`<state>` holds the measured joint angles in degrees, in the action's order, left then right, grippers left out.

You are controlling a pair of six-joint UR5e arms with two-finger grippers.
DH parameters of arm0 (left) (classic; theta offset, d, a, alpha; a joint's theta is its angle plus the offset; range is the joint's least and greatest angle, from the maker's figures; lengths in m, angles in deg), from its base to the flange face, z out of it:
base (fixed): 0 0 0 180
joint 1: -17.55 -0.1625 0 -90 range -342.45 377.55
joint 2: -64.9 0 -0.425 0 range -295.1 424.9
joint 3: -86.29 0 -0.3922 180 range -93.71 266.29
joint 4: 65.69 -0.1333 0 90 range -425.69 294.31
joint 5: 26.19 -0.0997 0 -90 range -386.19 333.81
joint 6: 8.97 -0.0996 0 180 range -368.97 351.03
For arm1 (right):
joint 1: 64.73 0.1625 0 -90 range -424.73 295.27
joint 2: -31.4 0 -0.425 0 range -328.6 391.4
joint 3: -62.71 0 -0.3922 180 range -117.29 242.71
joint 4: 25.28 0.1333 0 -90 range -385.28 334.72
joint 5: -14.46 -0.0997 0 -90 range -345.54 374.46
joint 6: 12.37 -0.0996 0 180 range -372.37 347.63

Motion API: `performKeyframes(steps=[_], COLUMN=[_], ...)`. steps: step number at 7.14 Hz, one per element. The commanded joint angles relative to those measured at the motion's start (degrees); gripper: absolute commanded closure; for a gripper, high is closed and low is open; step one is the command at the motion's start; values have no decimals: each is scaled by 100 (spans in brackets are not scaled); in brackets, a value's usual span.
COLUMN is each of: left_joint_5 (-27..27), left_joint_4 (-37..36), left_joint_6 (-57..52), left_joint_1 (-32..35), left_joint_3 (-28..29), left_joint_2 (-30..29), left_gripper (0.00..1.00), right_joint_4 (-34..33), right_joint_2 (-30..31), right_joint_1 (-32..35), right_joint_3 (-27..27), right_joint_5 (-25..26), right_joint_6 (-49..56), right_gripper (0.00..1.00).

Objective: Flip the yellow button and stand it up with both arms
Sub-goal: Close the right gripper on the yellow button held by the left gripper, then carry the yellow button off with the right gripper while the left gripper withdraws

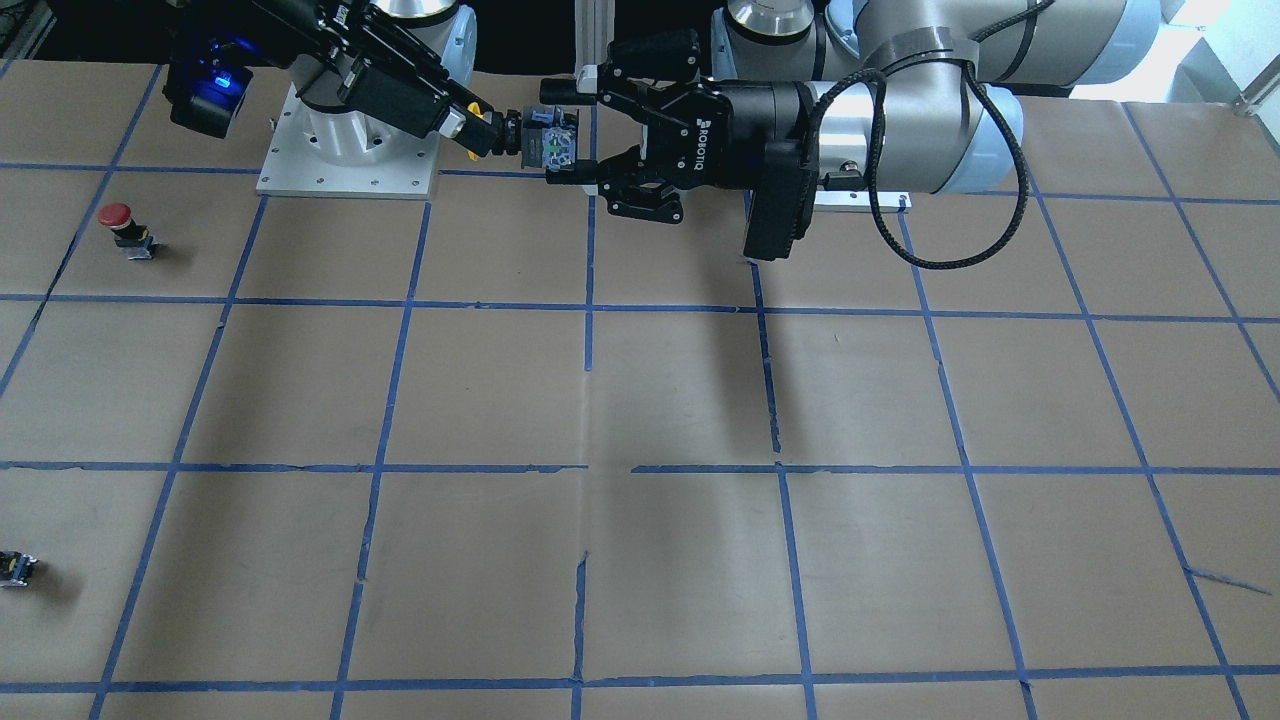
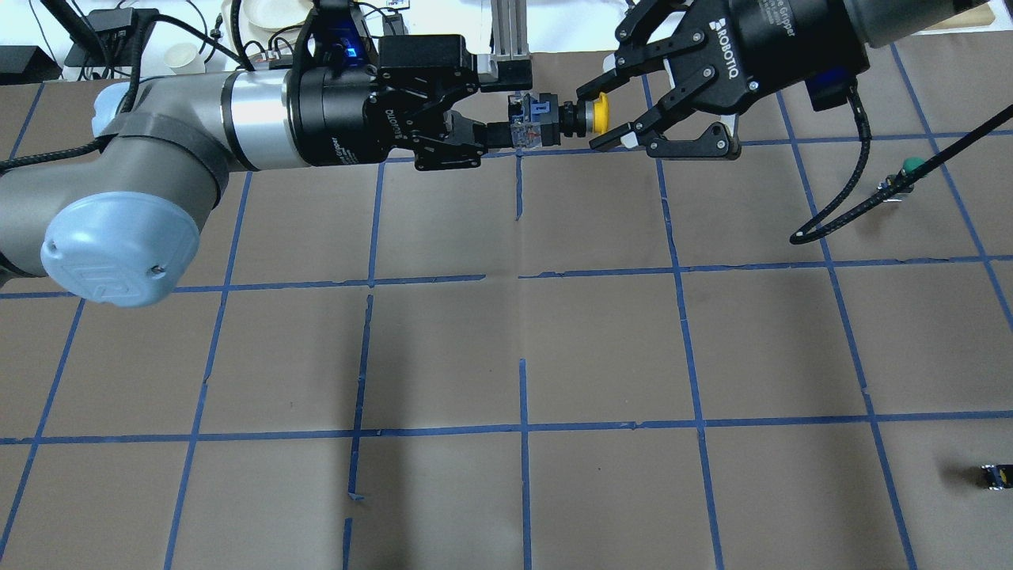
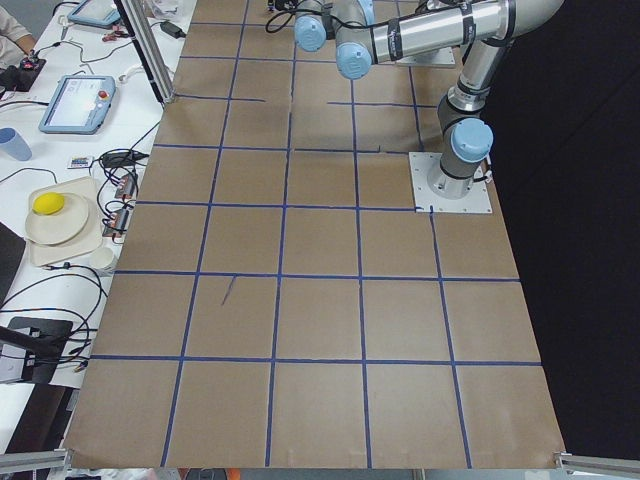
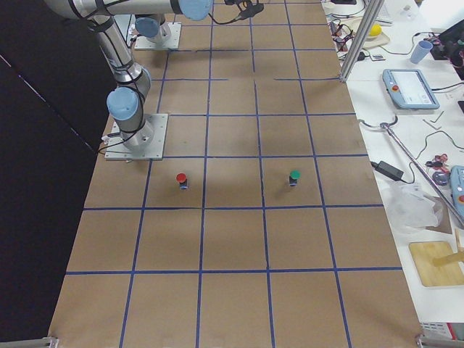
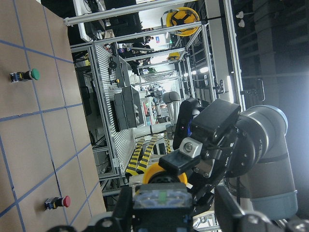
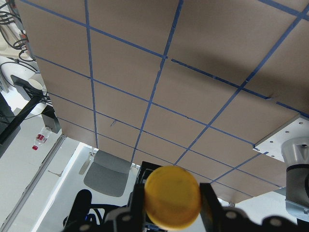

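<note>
Yellow button [image 2: 563, 120] hung in mid-air above table [image 2: 506, 348], lying sideways between both grippers, cap toward right arm. Left gripper [image 1: 558, 136] opening around grey base. Right gripper [image 2: 597, 115] clamped on yellow cap. Red button [image 1: 118, 222] and green button [image 2: 910, 166] sat on table, well apart from grippers.

1. The table [image 1: 700, 400] is covered in brown paper, taped into blue squares.
2. A red-capped button [image 1: 120, 225] and a green-capped button [image 4: 294, 177] stand upright, well apart.
3. The small black block [image 1: 17, 568] at the picture's edge is a button's base.
</note>
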<state>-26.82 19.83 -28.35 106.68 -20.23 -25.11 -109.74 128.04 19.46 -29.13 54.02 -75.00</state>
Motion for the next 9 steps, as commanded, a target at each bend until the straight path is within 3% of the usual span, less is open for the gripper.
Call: performKeyframes(steps=[1, 2, 4, 5, 6, 7, 9], left_joint_5=[-251, -1446, -2631, -3392, -4087, -4938, -6093], left_joint_4=[-411, -483, -1524, -1703, -1653, -1548, -1206], left_joint_6=[668, 1072, 2204, 2393, 2403, 2403, 2395], left_joint_1=[-71, -193, -317, -300, -300, -256, -229], left_joint_3=[-44, 60, 192, 306, 489, 752, 1009], left_joint_2=[28, -16, -95, -130, -69, -86, -121], left_gripper=[0, 0, 0, 0, 0, 0, 0], right_joint_4=[-62, -19, -27, -79, -454, -1267, -2622], right_joint_2=[-14, -23, -23, -23, -31, -31, -31], right_joint_1=[-51, -225, -665, -823, -964, -1070, -1569], right_joint_3=[-27, -36, -115, -307, -552, -938, -1816], right_joint_5=[914, 1610, 2280, 2894, 3483, 3793, 3972], right_joint_6=[554, 1499, 3002, 4630, 5638, 6518, 8416], right_gripper=[80, 80, 81, 83, 85, 86, 89])
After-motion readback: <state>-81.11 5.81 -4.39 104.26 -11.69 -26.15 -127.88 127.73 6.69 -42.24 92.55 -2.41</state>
